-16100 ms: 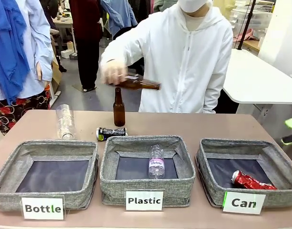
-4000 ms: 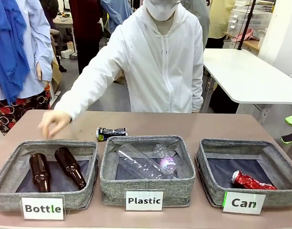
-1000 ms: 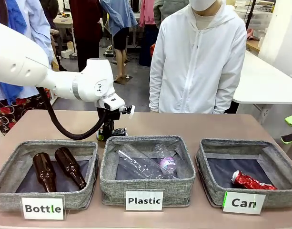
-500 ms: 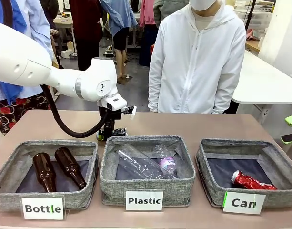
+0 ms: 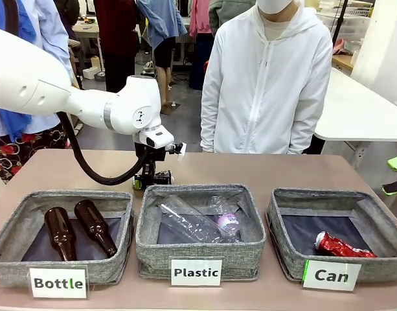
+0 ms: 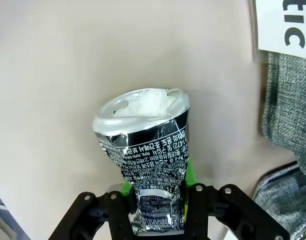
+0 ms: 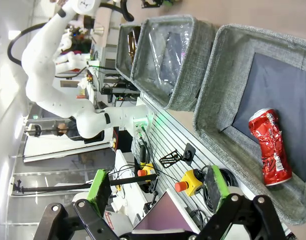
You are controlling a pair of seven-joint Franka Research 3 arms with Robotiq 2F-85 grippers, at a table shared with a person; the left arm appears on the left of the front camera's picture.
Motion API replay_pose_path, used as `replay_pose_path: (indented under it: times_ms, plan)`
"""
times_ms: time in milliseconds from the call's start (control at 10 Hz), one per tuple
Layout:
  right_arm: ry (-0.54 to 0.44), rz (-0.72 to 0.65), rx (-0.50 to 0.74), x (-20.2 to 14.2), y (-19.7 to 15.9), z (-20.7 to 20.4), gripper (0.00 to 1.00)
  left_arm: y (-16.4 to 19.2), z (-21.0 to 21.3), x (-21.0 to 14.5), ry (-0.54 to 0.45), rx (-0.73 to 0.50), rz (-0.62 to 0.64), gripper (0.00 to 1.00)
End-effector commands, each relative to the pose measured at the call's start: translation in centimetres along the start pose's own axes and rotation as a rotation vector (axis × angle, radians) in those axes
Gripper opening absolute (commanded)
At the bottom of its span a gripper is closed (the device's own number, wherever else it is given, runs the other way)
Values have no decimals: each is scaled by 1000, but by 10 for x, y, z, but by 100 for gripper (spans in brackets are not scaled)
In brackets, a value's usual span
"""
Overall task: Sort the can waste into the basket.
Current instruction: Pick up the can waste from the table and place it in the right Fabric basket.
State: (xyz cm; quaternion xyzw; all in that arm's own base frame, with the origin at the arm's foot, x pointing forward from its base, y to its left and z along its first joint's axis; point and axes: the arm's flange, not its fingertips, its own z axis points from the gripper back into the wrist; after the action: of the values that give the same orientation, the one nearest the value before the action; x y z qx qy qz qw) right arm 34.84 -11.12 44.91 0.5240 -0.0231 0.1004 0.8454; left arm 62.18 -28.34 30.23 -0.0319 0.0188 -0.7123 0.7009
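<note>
While the left gripper [image 5: 148,180] reaches down behind the far rim of the middle basket [image 5: 199,192], its green-padded fingers [image 6: 126,188] are clamped on the black can [image 6: 149,165]. That crumpled can, printed with small white lettering, points away from the wrist with its silver top forward, above the brown tabletop [image 6: 58,80]. From the front, the can [image 5: 160,177] sits low at the gripper, just beyond the middle basket, whose white card reads "Plastic" [image 5: 195,273] and which holds crushed clear bottles [image 5: 198,220].

The red can [image 5: 342,246] lies on its side on the dark lining of the right-hand basket [image 5: 295,256], marked "Can" [image 5: 331,275]. Two brown bottles [image 5: 78,228] lie in the left-hand basket [image 5: 10,233], labelled "Bottle" [image 5: 57,283].

The right gripper [image 7: 157,200] hangs well off to the side with its fingers spread wide and nothing between them; its camera sees the red can [image 7: 270,146] in its basket [image 7: 217,100]. A person in a white jacket [image 5: 266,84] stands at the far side of the tabletop.
</note>
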Motion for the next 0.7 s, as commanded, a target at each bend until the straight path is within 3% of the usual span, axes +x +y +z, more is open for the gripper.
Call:
replay_pose_path:
  times_ms: [0,200,300,500,600]
  plan:
    - [-8,17,-6,-2,0,0,100,0,5,-8,34,40,26,0]
    - [-8,17,-6,-2,0,0,100,-5,35,-25,22,86,40,0]
    - [-8,17,-6,-2,0,0,100,-17,71,-40,-4,109,41,0]
    - [-8,17,-6,-2,0,0,100,-62,146,-76,-68,177,48,0]
    - [-8,17,-6,-2,0,0,100,-98,169,-93,-98,160,-14,0]
